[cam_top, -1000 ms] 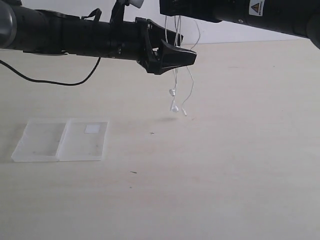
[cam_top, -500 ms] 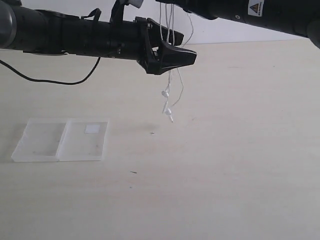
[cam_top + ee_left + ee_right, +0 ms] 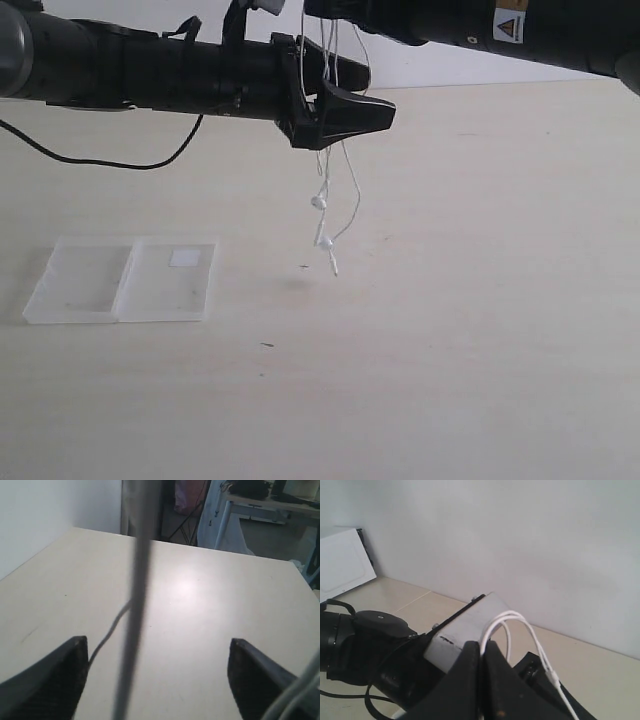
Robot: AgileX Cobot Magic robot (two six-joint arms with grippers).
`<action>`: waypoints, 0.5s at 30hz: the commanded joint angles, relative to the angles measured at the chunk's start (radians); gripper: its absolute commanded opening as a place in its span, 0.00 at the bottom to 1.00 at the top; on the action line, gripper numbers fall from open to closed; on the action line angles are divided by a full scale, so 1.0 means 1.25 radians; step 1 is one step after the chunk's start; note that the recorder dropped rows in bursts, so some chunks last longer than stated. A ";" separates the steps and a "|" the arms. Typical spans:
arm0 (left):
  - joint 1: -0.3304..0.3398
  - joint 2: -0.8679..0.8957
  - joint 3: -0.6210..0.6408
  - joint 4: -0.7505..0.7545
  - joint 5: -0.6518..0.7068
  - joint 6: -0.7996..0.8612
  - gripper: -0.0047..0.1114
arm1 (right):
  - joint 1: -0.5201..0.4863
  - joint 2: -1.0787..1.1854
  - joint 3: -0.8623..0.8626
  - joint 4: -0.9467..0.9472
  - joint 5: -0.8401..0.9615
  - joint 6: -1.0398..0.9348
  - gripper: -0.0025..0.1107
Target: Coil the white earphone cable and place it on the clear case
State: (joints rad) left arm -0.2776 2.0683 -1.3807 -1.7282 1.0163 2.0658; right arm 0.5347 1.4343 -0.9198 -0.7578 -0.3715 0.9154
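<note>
The white earphone cable (image 3: 349, 200) hangs in several strands from the top of the exterior view, its two earbuds (image 3: 324, 241) dangling above the table. My right gripper (image 3: 483, 647) is shut on the cable (image 3: 512, 617), which loops over its fingertips. My left gripper (image 3: 368, 95) reaches in level from the left and stands open, with the hanging strands passing by its fingers (image 3: 55, 675). In the left wrist view the cable (image 3: 136, 605) is a blurred streak between the jaws. The clear case (image 3: 95, 283) lies open and flat at the left, with a white label (image 3: 184, 258) on one half.
A black lead (image 3: 110, 162) sags under the left arm. The pale table (image 3: 450, 330) stretches out to the right and front of the case. The left arm (image 3: 365, 640) lies just under the right gripper.
The right gripper has carried the cable leftward. The earbuds have swung left and now hang lower. The left arm and the case have not moved.
</note>
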 commanded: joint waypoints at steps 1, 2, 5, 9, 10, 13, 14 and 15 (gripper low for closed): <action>-0.002 0.001 -0.003 -0.013 0.028 -0.002 0.68 | 0.000 0.000 -0.004 -0.001 0.000 -0.013 0.02; -0.002 0.001 -0.003 -0.013 0.028 -0.002 0.68 | 0.000 0.000 -0.004 -0.001 0.000 -0.013 0.02; -0.002 0.001 -0.003 -0.013 0.042 -0.002 0.68 | 0.000 0.000 -0.004 -0.001 -0.011 -0.013 0.02; -0.002 0.001 -0.003 -0.013 0.053 -0.002 0.66 | 0.000 0.000 -0.004 -0.001 -0.016 -0.018 0.02; -0.002 0.001 -0.003 -0.013 0.053 -0.002 0.64 | 0.000 0.000 -0.004 -0.001 -0.016 -0.020 0.02; -0.002 0.001 -0.003 -0.013 0.051 -0.002 0.52 | 0.000 0.000 -0.004 -0.001 -0.016 -0.020 0.02; -0.002 0.001 -0.003 -0.013 0.049 -0.002 0.48 | 0.000 0.000 -0.004 -0.001 -0.016 -0.020 0.02; -0.002 0.001 -0.003 -0.013 0.049 -0.002 0.43 | 0.000 0.000 -0.004 -0.001 -0.016 -0.020 0.02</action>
State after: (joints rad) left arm -0.2776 2.0683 -1.3807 -1.7282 1.0685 2.0658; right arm 0.5347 1.4343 -0.9198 -0.7578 -0.3806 0.9019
